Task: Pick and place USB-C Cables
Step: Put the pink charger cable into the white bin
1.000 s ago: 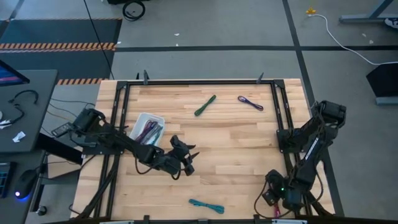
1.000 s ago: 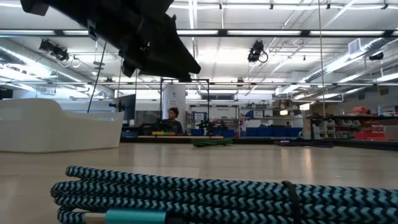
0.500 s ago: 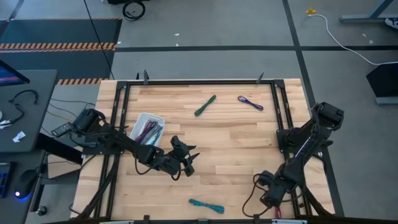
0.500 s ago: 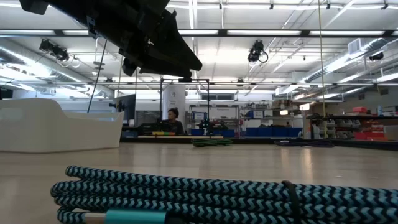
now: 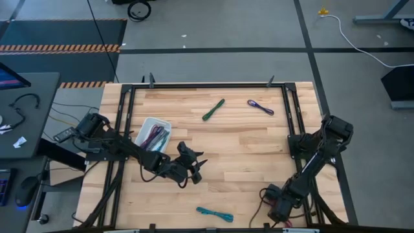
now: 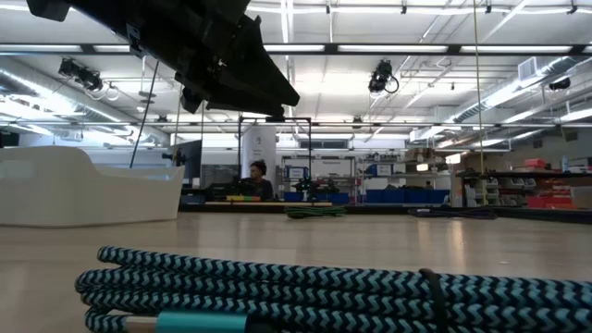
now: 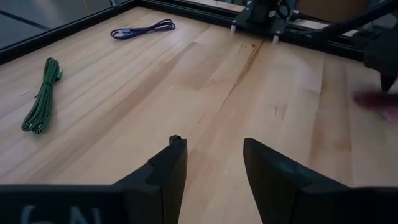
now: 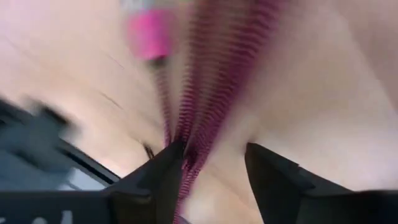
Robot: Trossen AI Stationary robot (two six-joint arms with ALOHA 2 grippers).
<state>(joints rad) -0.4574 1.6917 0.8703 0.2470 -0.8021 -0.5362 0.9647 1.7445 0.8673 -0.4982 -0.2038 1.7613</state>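
Roughly partway through, judging by how the cables are lying now. Starting at the left of the high view, a white tray (image 5: 152, 125) is already holding a few maroon-pink and purple bundles (image 5: 155, 135). Just beside it, toward the table's middle, the left gripper (image 5: 195, 167) is hovering over bare wood with its fingers spread and nothing between them. Further across, a green cable (image 5: 213, 109) and a purple cable (image 5: 260, 107) are lying apart near the far edge, both waiting to be picked. A teal cable (image 5: 215, 213) is sitting near the front edge, filling the foreground of the low view. At the right front corner, the right gripper (image 5: 279, 208) is closing on a maroon-pink cable (image 8: 196, 87); its wrist view shows the strands running between the fingers, not yet pinched. So three loose cables, plus the one about to be grasped, are probably still needing placement.
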